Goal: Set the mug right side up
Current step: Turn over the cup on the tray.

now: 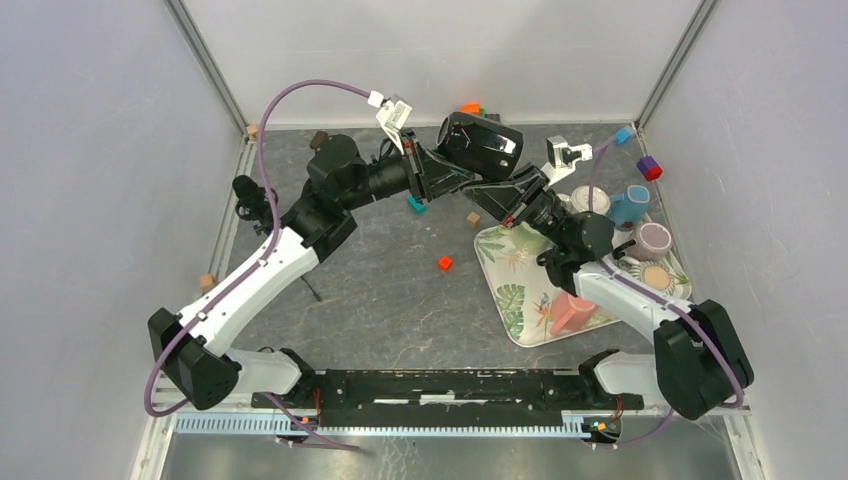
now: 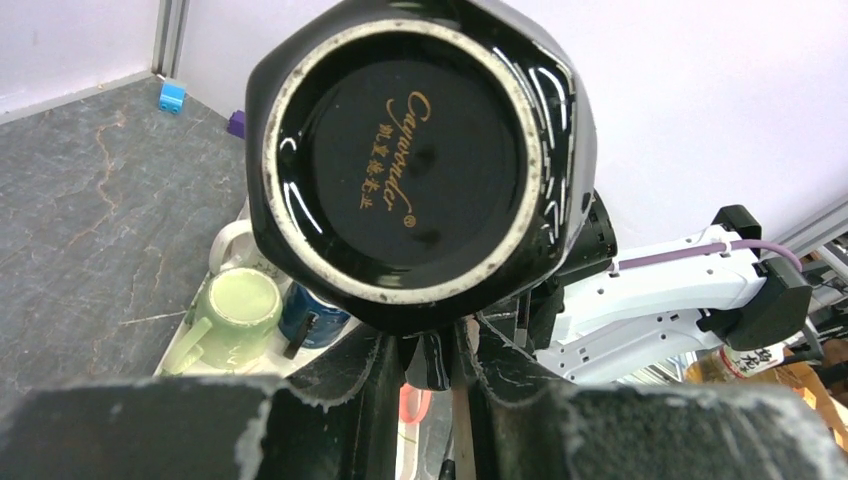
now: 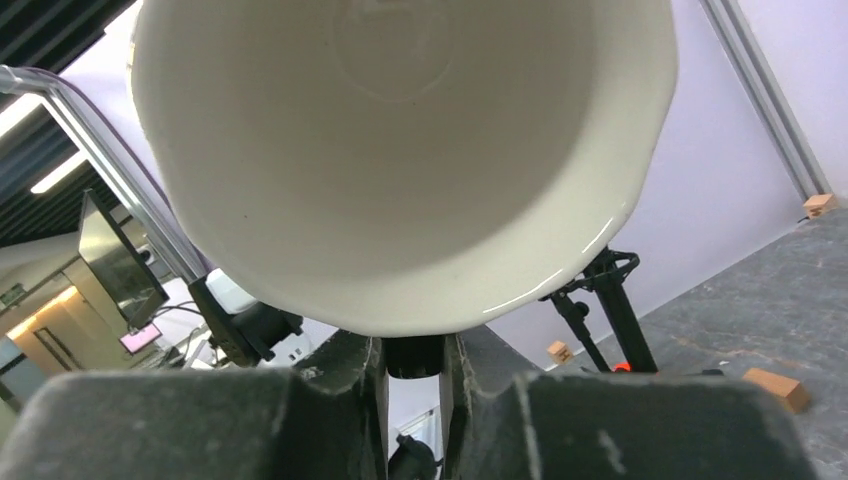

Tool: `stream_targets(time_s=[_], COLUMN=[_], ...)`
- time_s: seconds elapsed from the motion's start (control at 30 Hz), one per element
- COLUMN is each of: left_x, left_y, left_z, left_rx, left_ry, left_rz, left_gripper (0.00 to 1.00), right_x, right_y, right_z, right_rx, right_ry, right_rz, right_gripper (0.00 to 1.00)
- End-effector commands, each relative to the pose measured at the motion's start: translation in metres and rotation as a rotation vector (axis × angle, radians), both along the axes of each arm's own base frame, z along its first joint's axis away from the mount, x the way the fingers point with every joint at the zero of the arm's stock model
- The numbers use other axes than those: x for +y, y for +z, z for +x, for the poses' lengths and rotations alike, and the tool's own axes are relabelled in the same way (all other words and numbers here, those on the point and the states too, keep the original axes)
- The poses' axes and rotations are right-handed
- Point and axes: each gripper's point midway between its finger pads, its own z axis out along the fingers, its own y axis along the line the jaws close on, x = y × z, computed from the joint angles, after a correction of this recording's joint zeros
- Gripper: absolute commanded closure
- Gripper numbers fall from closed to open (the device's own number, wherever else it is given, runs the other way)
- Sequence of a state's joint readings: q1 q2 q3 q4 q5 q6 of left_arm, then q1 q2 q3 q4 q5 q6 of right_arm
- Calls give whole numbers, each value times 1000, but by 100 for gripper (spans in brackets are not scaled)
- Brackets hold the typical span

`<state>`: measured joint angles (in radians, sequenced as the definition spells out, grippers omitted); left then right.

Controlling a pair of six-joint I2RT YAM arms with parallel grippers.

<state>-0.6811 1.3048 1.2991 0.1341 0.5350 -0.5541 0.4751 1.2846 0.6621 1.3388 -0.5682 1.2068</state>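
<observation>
Top external view shows the black mug (image 1: 480, 145) lifted off the tabletop (image 1: 380, 290) near its far edge, lying on its side in the air between my two arms. Its base points toward my left arm and its mouth toward my right. From the left wrist I look straight at the glossy base with its gold lettering. My left jaws stand narrow, pinched on a dark part of the mug just under that base, probably the handle. From the right wrist I see into the white inside. My right jaws are drawn close together on a dark bit beneath the rim, so I take it both sides grip the mug at once.

I judge this to be the hand-over in the middle of the turn: the mug is half way round, neither upside down nor upright. One pair of jaws should let go first, slowly, while the other holds firm. That wrist then rolls until the mouth faces up, and the mug goes down on bare tabletop or on the leaf-patterned tray (image 1: 515, 300), clear of the other cups there
</observation>
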Motion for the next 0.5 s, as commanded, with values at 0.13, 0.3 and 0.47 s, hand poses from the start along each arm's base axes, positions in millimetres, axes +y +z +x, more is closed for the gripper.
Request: stream_targets(time_s=[0.13,0.3,0.47], left_x=[12,13,16], left_y=[38,32,16], left_z=[-22,-20,-13], left_rx=[-123,-117,-88], left_ry=[-28,-9,30], left_rz=[-94,-85,-30], left_gripper=[97,80,51], right_x=[-3,-5,-9], right_y=[21,16,15], right_z=[2,7,12], right_rx=[-98,-100,-116], right_ry=[-79,-132,-206], right_rz=[-39,-78,-119], right_gripper=[100,100,100])
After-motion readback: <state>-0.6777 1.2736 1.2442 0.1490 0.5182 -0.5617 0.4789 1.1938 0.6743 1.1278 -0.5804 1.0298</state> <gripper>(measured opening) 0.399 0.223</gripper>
